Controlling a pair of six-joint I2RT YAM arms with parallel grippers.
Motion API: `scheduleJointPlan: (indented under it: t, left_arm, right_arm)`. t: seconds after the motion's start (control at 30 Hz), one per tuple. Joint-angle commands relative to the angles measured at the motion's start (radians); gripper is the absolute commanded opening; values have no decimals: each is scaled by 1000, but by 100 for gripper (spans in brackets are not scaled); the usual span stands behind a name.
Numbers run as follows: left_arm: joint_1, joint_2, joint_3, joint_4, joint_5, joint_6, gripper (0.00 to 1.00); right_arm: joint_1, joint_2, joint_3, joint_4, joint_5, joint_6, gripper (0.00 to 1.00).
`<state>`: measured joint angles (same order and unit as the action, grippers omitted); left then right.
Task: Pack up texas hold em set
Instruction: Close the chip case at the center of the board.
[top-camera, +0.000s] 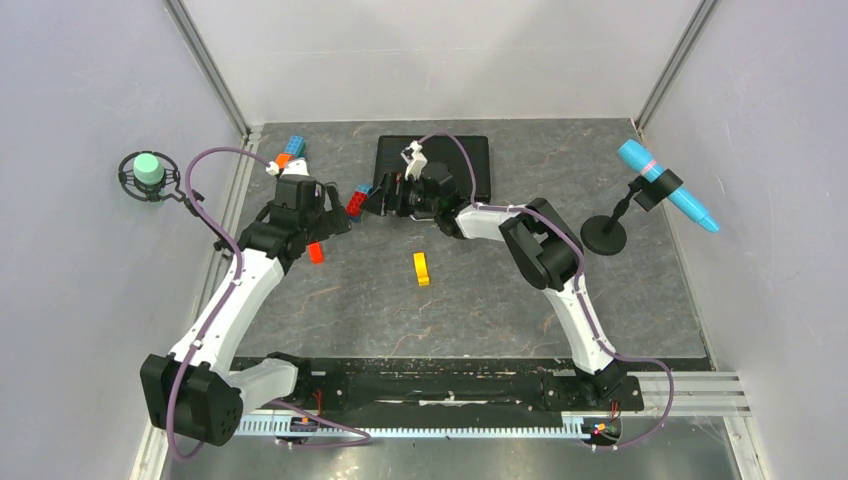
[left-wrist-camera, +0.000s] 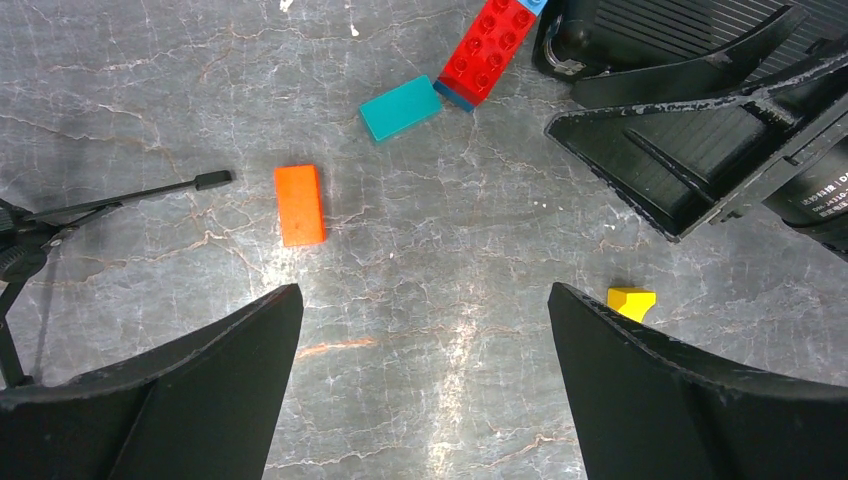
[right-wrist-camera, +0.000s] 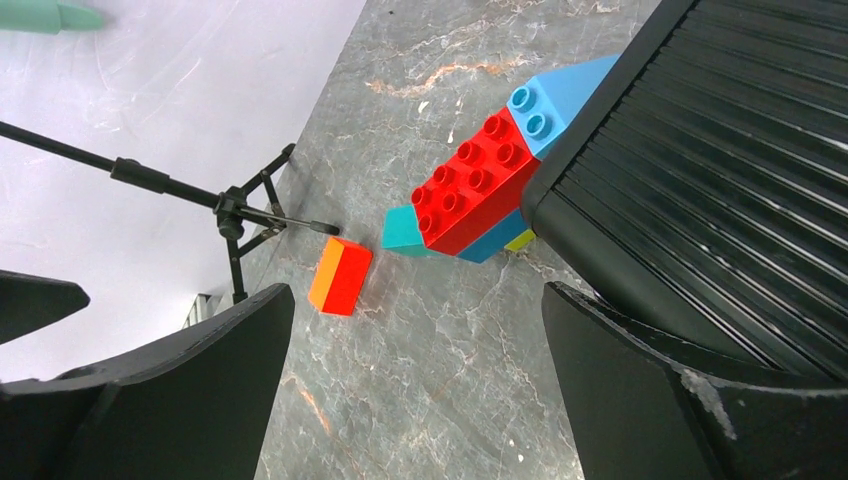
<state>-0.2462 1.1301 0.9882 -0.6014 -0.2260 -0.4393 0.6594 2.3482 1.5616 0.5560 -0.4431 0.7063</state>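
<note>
Right wrist: black briefcase (right-wrist-camera: 720, 150) just beside spread right fingers (right-wrist-camera: 660, 400).

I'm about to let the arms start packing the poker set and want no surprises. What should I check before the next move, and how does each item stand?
1. Open, empty left gripper: ok.
2. Open, empty right gripper: ok.
3. Lid of the black case down: looks shut, ok; latches cannot tell.
4. Everything of the set inside the case: cannot tell.
5. The red brick stack clear of the case: not ok, it lies against the case's corner.
6. The two grippers apart from each other: ok, though close.
</note>
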Motion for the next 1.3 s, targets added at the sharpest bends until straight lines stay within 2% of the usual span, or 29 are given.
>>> scheduleJointPlan:
  t: [0.0,0.2,0.5,0.73,1.0,1.27]
  left_arm:
    - [7,-30,3,11,6,42,100]
    - [10,-25,3,12,12,44,100]
    - [15,-23,0,15,27,44,100]
    - [18,-22,0,15,29,44,100]
    - [19,-23,-2,17,31,44,100]
    - [24,-22,-2,17,29,44,100]
  right_arm:
    - [-8,40,53,-89,113,-50,98]
    - [-6,32,35,-169,169,-86,98]
    - [-2,-10,-86,-97,183,-108,98]
    - [-1,-32,-119,-111,281,-122,98]
    - [2,-42,-96,-219,424,-147,98]
    - [5,-36,-98,-197,437,-140,98]
